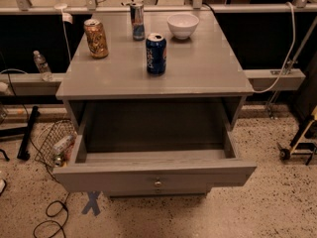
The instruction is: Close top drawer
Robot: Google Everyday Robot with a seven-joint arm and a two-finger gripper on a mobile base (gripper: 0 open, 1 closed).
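Your pincer lies outside the camera's view (nowhere in frame), but it is fully open.

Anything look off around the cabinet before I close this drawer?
Nothing stands out. The top drawer hangs wide open, sitting square. Three cans and the bowl stand upright on the cabinet top, no spills. A wire basket of clutter sits on the floor beside it. The gripper is not in view.
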